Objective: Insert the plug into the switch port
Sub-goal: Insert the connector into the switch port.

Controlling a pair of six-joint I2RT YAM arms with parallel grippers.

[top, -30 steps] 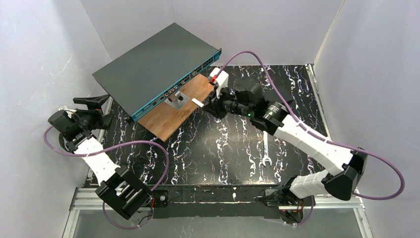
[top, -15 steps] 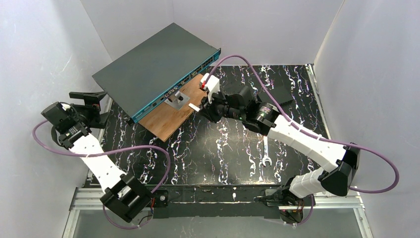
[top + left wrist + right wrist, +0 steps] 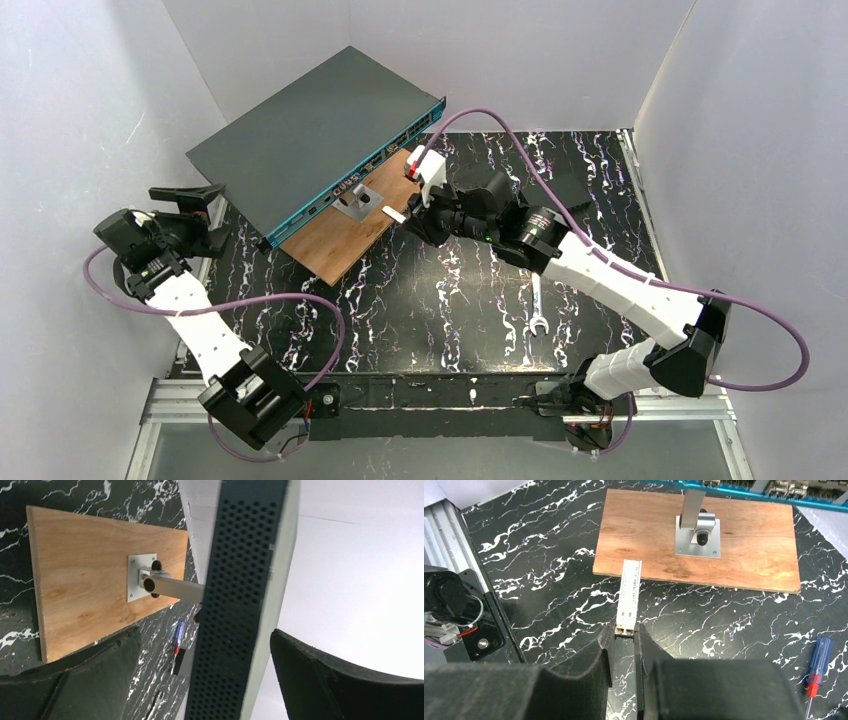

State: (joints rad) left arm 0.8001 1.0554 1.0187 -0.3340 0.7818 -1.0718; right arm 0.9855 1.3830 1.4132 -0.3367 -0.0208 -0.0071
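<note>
The switch is a large dark grey box raised on a post, its teal port edge facing the wooden board. My right gripper is shut on the near end of the plug, a slim silver-white module. The plug hovers at the board's near edge and points toward the teal edge. My left gripper stands wide open beside the switch's left corner. The switch's perforated side shows between its fingers, untouched.
A metal bracket with a post is bolted to the board. A screwdriver lies right of the plug. A wrench lies mid-table, a small black box at the back right. White walls stand close around.
My right gripper held the plug almost still at the board's edge. My left arm swung out left and came back a little, its jaws staying wide open.
</note>
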